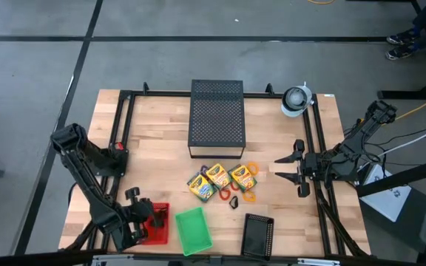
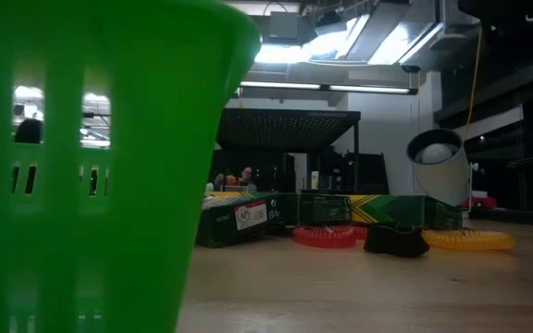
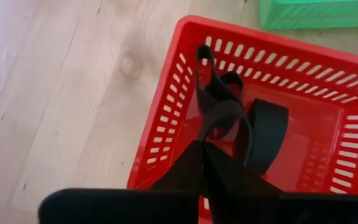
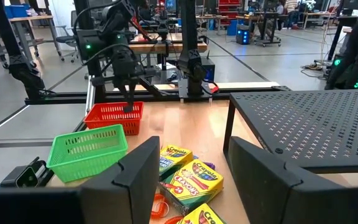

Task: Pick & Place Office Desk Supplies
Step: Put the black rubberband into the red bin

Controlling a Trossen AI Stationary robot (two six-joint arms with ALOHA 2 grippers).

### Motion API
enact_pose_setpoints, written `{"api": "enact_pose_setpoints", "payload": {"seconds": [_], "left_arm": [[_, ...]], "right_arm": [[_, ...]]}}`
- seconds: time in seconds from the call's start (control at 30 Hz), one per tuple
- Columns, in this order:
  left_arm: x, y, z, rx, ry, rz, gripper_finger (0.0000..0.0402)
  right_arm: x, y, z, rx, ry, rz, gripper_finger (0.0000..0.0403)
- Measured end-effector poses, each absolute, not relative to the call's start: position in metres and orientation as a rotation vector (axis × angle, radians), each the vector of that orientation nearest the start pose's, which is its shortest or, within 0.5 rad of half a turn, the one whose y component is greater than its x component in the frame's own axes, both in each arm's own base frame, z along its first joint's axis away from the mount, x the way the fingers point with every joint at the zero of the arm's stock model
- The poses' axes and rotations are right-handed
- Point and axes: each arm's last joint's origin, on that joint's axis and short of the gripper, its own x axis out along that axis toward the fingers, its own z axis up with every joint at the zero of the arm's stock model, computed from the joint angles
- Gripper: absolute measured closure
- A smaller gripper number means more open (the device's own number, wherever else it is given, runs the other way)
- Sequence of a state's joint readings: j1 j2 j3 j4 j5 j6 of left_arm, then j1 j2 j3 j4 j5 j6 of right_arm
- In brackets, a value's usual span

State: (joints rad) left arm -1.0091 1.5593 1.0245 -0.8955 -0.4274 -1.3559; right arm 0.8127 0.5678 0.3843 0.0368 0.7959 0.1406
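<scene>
Holding a small black clip (image 3: 219,102), the left gripper (image 1: 154,219) hangs over the red basket (image 1: 159,235) at the lower left of the high view; in the left wrist view its fingers (image 3: 197,171) are pinched together on the clip, which sits inside the basket's walls. Three yellow-and-green crayon boxes (image 1: 221,179) lie side by side at the table's centre. Around them lie an orange ring (image 1: 251,166), a red ring (image 1: 223,195) and another black clip (image 1: 234,202) just below the boxes. A green basket (image 1: 193,230) stands right of the red one, with a black tray (image 1: 258,236) farther right. The large black perforated box (image 1: 216,118) fills the upper centre. At the right edge the right gripper (image 1: 290,168) waits above the table, fingers about half open.
</scene>
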Motion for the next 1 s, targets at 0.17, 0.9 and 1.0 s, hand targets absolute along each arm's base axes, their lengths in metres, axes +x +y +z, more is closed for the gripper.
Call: {"api": "enact_pose_setpoints", "payload": {"seconds": [0.17,0.9,1.0], "left_arm": [[0.158,-0.221,0.201,-0.251,1.09,0.311,0.0337],[0.232,-0.199,0.264,0.009,0.596,0.124,0.0253],[0.266,-0.186,0.26,0.126,0.596,-0.025,0.0258]], "right_arm": [[0.109,0.085,0.247,0.029,0.103,0.009,0.0207],[0.109,0.084,0.247,0.02,0.099,-0.017,0.0207],[0.109,0.084,0.247,0.021,0.099,-0.017,0.0207]]}}
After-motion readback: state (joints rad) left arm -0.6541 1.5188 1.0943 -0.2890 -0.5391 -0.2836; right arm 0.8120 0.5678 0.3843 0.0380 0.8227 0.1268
